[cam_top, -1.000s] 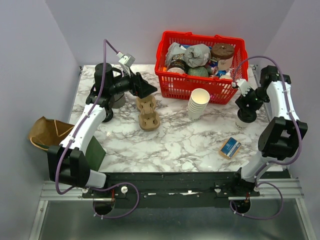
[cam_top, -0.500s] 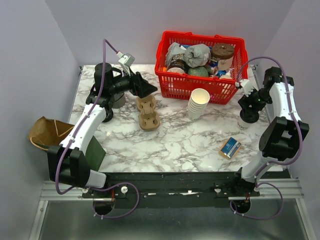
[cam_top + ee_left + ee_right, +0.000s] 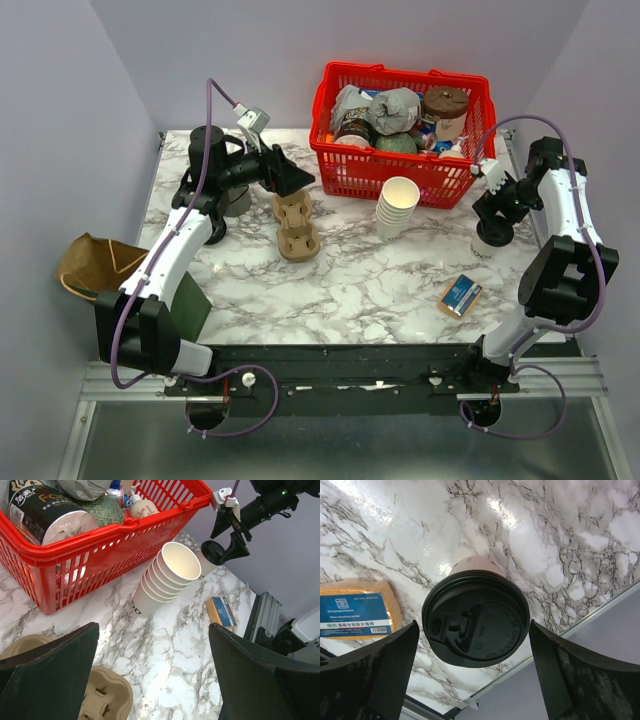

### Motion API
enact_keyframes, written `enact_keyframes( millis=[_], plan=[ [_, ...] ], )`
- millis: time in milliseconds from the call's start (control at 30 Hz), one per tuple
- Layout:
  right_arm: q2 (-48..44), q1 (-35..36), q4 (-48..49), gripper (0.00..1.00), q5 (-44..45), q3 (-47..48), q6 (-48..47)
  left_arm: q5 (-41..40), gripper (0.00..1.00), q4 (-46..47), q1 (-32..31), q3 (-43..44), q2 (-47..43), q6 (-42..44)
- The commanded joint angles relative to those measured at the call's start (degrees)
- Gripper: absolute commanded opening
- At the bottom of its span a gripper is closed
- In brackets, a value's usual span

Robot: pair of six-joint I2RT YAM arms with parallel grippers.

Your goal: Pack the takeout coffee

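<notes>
My right arm folds up from its base along the table's right edge, then bends its wrist inward and down, so the right gripper (image 3: 493,222) points at the marble table (image 3: 350,280) with the lidded coffee cup (image 3: 476,617) between its spread fingers (image 3: 380,675). The cup stands upright on the marble near the right edge. A sliver of tabletop shows between the black lid and the left-hand finger; on the other side I cannot tell whether it touches. My left arm reaches forward up the left side, elbows near the back corner and turns its wrist rightward, so the left gripper (image 3: 155,675) hangs level and wide apart, holding nothing, above the cardboard cup carrier (image 3: 297,228). It faces the tilted stack of paper cups (image 3: 165,577) and the red basket (image 3: 100,535). A blue-labelled sponge (image 3: 460,295) lies nearer me than the cup.
</notes>
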Motion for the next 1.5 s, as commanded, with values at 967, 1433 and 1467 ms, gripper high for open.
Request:
enact_keyframes(
  millis=[967,1433,1467],
  plan=[
    [-13.16,3.1,-4.09,1.0,-26.68,13.61,15.86,-5.03,0.99,-46.59,-0.05,14.17,1.64,50.5],
    [-13.16,21.11,-4.53,0.94,-23.88,19.23,18.31,-12.49,0.94,-50.46,-4.09,17.78,4.37,51.58],
    [-13.07,22.08,-4.27,0.93,-24.14,19.5,18.58,-12.58,0.94,-50.46,-4.09,17.52,4.19,50.88]
  ],
)
